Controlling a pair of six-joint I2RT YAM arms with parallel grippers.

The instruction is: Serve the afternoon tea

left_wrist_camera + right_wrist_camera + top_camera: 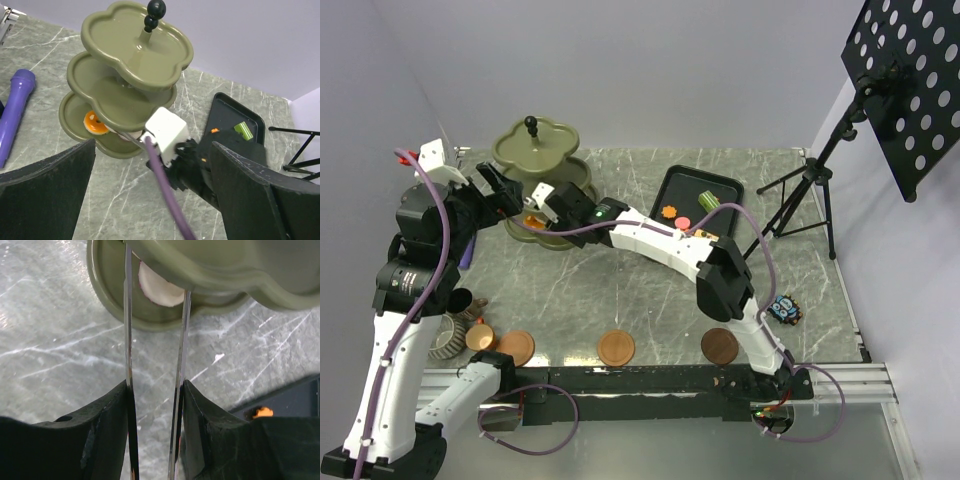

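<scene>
Olive three-tier stand point(131, 60) upright at far left of surface point(620, 290), stem vertical, black knob up. Right jaws clenched on metal tongs point(128, 340). Tongs' long axis runs straight from jaws to bottom tier, blades flanking pale pink pastry point(159, 287) under middle tier; contact unclear. Orange pastry point(95, 123) flat on same tier. Left jaws released wide, hovering near stand, holding nothing.

Left jaws wide open, right clamped on tongs.
Left arm point(405, 290) stands up from its near-left base; left gripper point(498, 192) faces far-right, fingers fully spread, holding nothing. Right arm point(660, 240) reaches from near-right, elbow bent, across to the left; right gripper point(155, 390) pinches both blades of the metal tongs point(128, 340).
</scene>
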